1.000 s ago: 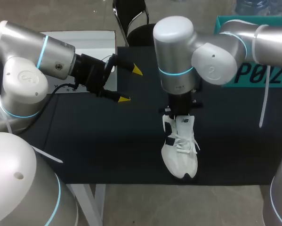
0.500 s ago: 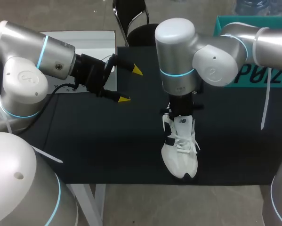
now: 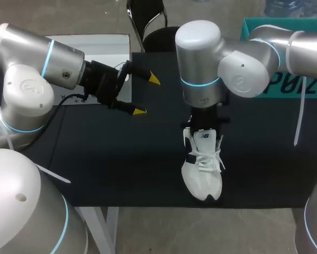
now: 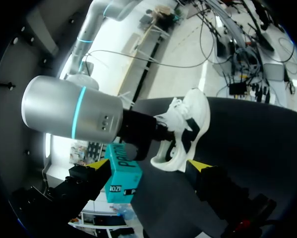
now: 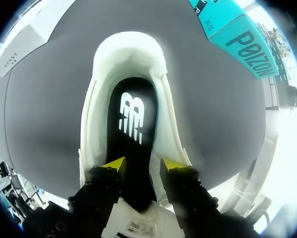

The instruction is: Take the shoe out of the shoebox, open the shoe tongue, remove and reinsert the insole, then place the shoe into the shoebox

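at shoe (image 3: 200, 174) mouth: right gripper (image 5: 142, 164) over insole (image 5: 131, 114), grip can't tell
left gripper (image 3: 147, 95): released, well apart
step: likely opening up the shoe mouth
next: pinch insole heel, lift out

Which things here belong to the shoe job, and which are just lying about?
Part of the job: shoe; insole inside it; shoebox; right gripper at the shoe's opening; left gripper, open, off to the side.
Lying about: white box at the far corner of the table.
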Controlling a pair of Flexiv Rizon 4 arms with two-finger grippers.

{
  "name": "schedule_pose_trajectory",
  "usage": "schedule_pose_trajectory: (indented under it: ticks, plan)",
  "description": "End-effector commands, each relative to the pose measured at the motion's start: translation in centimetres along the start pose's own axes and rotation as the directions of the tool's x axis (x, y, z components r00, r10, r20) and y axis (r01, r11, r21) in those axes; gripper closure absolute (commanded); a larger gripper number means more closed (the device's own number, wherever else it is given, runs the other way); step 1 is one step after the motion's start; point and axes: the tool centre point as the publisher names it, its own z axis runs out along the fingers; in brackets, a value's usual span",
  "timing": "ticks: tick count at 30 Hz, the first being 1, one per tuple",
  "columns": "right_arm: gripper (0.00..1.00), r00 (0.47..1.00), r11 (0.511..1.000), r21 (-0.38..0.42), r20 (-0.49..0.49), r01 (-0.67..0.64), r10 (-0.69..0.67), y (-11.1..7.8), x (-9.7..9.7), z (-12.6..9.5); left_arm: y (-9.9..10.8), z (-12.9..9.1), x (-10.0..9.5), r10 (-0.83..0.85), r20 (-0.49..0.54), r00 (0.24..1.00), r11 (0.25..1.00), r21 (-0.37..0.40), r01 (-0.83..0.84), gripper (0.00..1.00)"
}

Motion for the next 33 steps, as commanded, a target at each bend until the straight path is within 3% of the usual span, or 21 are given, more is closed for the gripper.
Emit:
schedule_pose_trajectory:
  ticks: [1,4,7,10,25,33]
  plan:
    - [0.51,1.000,1.000,-0.007,-0.001,0.001,-0.001,-0.2,0.1,0.0,0.0,0.0,0.0,0.001,-0.004,1.000,1.000,-0.001,-0.001,0.00]
    - [0.42,1.000,1.000,-0.007,0.000,0.003,-0.003,-0.2,0.4,-0.1,0.0,0.0,0.0,0.001,-0.004,1.000,1.000,-0.001,-0.001,0.00]
    - [0.17,1.000,1.000,-0.011,0.002,0.007,-0.007,-0.2,0.5,-0.3,0.0,0.0,0.0,0.001,-0.004,1.000,1.000,-0.001,-0.001,0.00]
    - [0.09,1.000,1.000,-0.014,0.004,0.008,-0.008,-0.2,0.5,-0.3,0.0,0.0,0.0,0.001,-0.004,1.000,1.000,-0.001,-0.001,0.00]
    - [0.02,1.000,0.999,-0.048,0.023,0.021,-0.020,-0.1,1.0,-0.9,0.0,0.0,0.0,0.001,-0.004,1.000,1.000,-0.001,-0.001,0.00]
    - [0.00,0.998,0.998,-0.066,0.059,0.002,0.002,0.0,0.4,-1.6,0.0,0.0,0.0,0.001,-0.004,1.000,1.000,-0.001,-0.001,0.00]
